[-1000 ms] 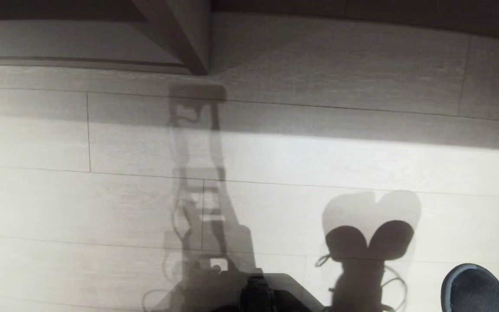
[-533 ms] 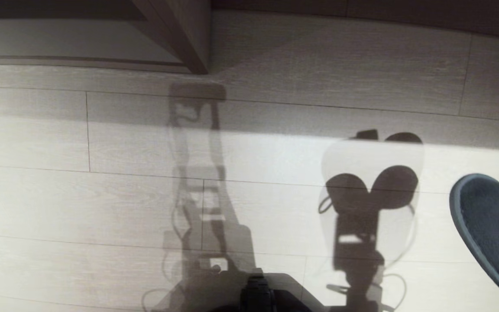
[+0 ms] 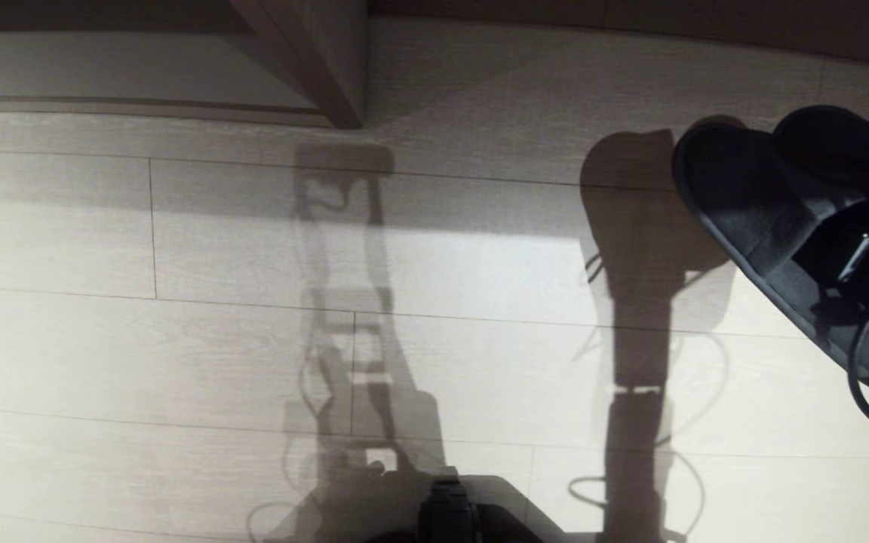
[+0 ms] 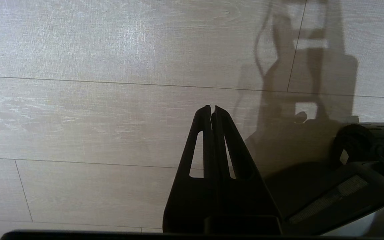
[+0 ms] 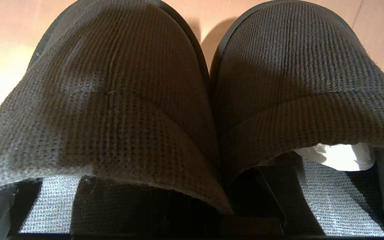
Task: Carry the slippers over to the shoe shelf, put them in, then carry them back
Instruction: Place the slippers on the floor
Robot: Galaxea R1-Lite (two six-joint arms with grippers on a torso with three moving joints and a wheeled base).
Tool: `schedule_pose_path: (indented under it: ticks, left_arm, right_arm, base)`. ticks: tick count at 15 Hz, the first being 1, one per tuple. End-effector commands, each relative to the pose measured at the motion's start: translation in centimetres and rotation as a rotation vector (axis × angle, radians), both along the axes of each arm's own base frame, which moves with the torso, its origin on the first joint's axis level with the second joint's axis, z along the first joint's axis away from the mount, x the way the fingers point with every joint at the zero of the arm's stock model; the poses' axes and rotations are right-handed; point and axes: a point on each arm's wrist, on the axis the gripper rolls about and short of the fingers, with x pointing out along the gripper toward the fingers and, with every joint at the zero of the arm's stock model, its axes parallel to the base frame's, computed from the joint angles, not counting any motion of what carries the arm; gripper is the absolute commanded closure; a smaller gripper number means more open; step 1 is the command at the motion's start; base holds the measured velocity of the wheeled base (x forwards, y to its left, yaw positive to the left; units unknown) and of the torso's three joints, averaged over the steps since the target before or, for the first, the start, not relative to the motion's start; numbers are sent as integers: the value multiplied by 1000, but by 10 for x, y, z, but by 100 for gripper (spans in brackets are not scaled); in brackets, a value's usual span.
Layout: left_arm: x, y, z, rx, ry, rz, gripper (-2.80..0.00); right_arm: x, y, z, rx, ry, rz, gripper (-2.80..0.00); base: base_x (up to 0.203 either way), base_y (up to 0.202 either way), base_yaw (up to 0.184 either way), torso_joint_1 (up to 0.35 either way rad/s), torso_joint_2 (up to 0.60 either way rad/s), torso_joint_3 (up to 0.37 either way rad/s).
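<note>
The slippers, a dark grey-blue fabric pair, hang off the floor at the right edge of the head view, toes pointing toward the far wall. My right gripper is shut on them, pinching the two inner band edges together. In the right wrist view both slippers fill the frame side by side, and the fingers are hidden under the bands. The shoe shelf lies at the far left with its divider panel. Over bare floor, my left gripper is parked, shut and empty.
Pale wood-plank floor spreads across the head view, crossed by shadows of my arms. My base shows at the near edge. A dark wall strip runs along the far right.
My right arm has swung down and forward, carrying the slippers from the near right corner of the head view to the upper right. Their shadow has slid toward the far wall. The left arm is still.
</note>
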Motion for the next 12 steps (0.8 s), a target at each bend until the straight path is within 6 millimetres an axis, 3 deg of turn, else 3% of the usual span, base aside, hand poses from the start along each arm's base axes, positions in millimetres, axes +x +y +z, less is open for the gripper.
schedule_pose_path:
  ticks: [1, 4, 9, 12]
  left_arm:
    - [0, 0, -1, -1, 0, 0, 0]
    - [0, 0, -1, -1, 0, 0, 0]
    - [0, 0, 0, 1, 1, 0, 0]
    - [0, 0, 0, 1, -2, 0, 0]
  right_arm:
    - [43, -3, -15, -6, -4, -6, 0]
    - [57, -7, -13, -21, -39, -30, 0]
    - [92, -18, -41, 24, -82, -112, 0]
    - [100, -19, -51, 50, -83, -113, 0]
  base:
    - [0, 0, 0, 0, 0, 0]
    - [0, 0, 0, 0, 0, 0]
    - [0, 0, 0, 0, 0, 0]
    - [0, 0, 0, 0, 0, 0]
